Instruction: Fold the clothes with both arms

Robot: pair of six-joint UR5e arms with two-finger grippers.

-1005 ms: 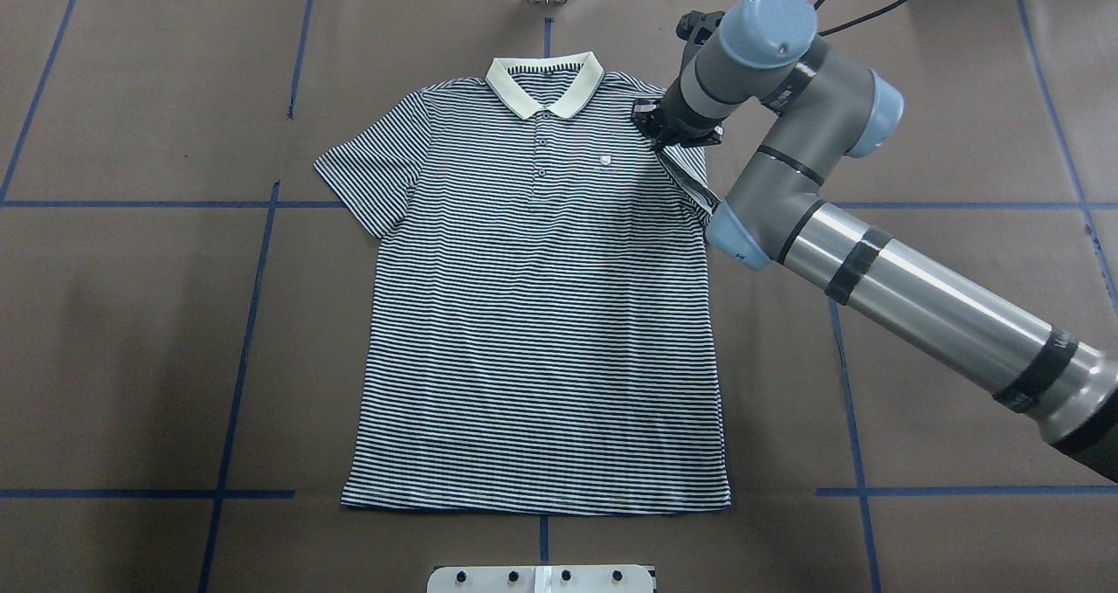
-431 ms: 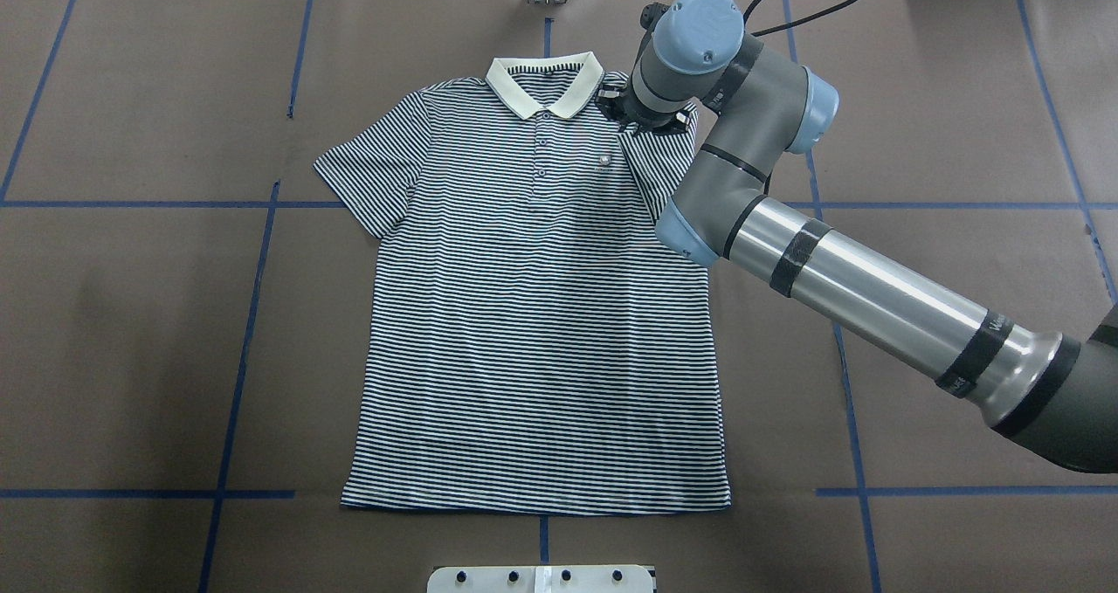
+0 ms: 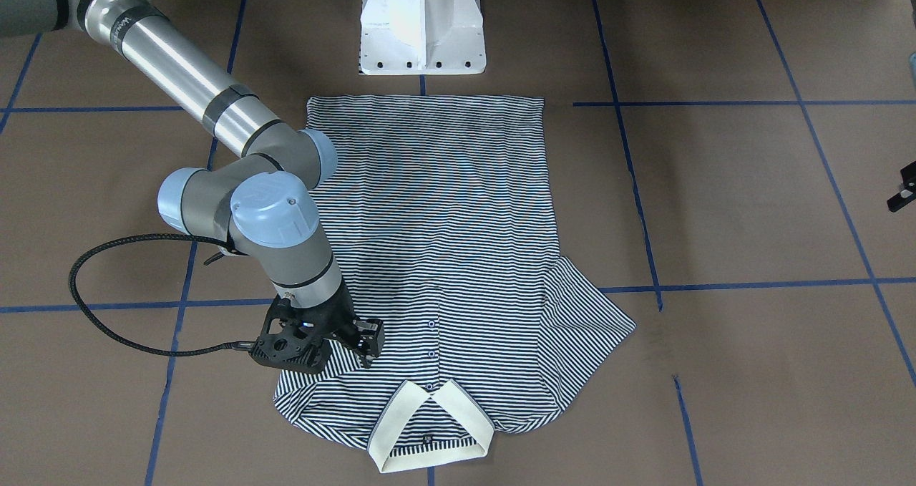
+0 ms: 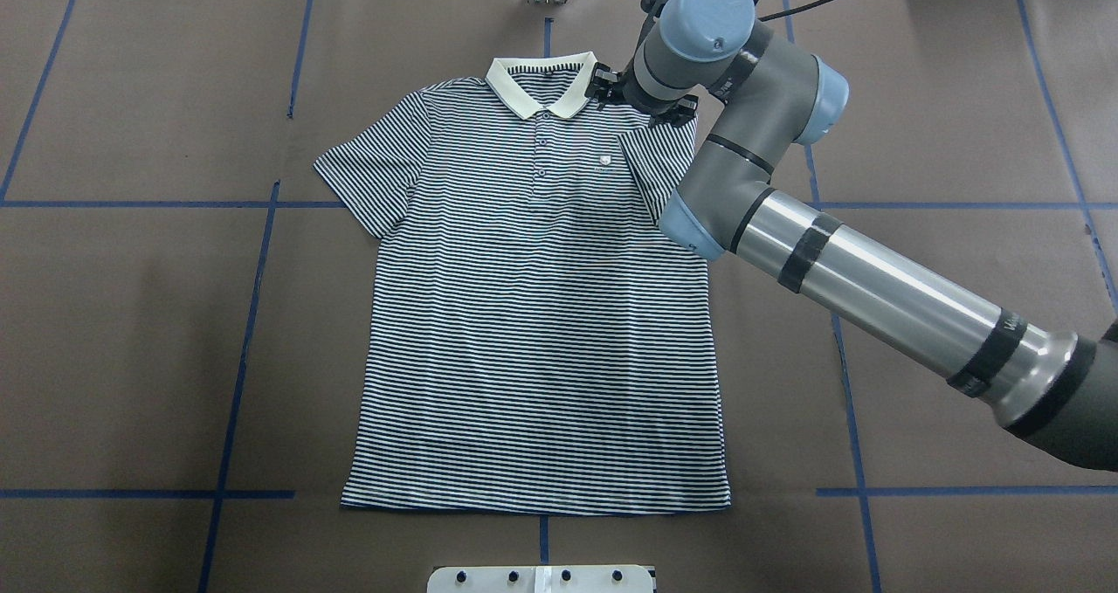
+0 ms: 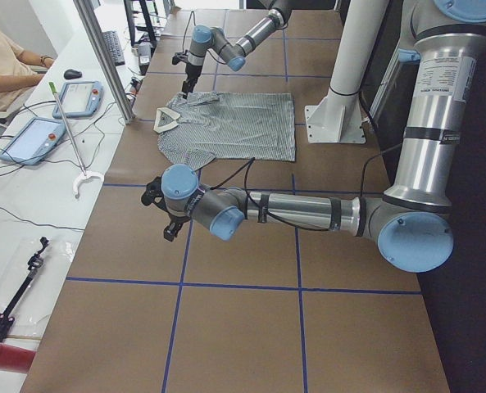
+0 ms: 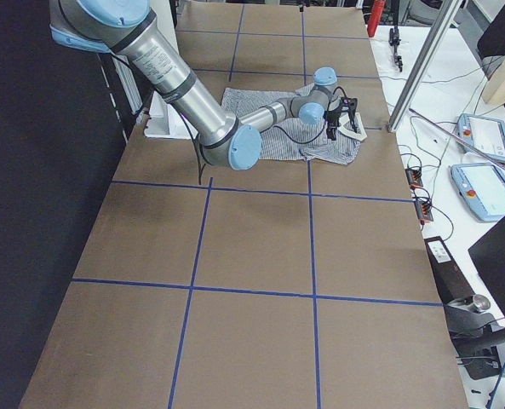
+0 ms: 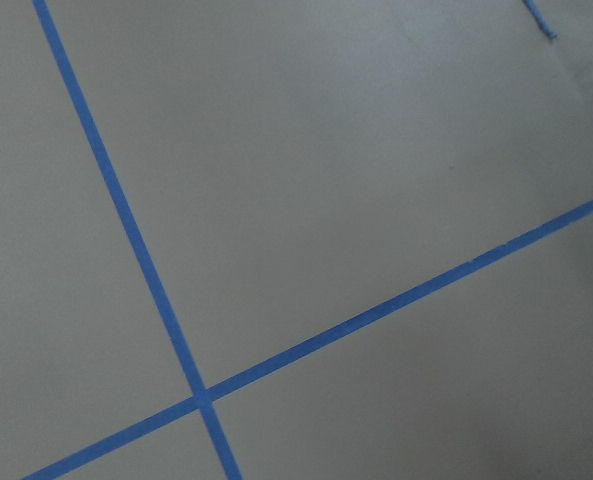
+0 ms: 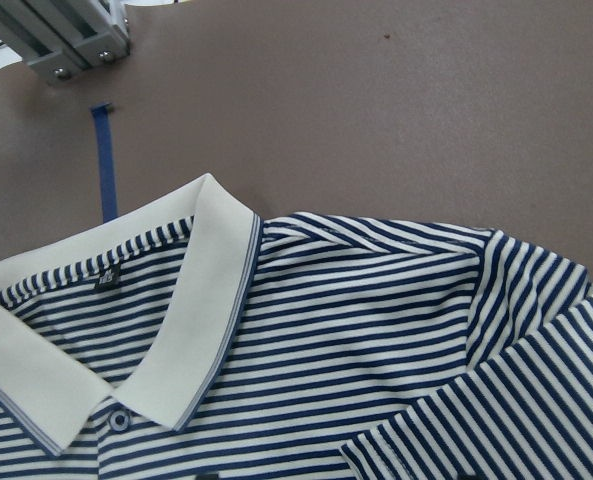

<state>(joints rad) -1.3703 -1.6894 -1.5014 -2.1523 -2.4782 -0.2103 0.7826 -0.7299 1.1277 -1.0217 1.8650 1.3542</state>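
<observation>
Right gripper, jaws opening: poised over polo shirt's one-o'clock shoulder overhead, sleeve lying folded inward, likely to narrow body.

Shirt: thin navy-and-white stripes, blue-edged cream collar. Table: brown, with blue tape lines. Right arm: silver-grey, pale blue caps.

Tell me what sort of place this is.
Probably a robotics lab: the right arm reaches over a polo shirt on a table gridded with blue tape, with teach pendants on a side bench.
</observation>
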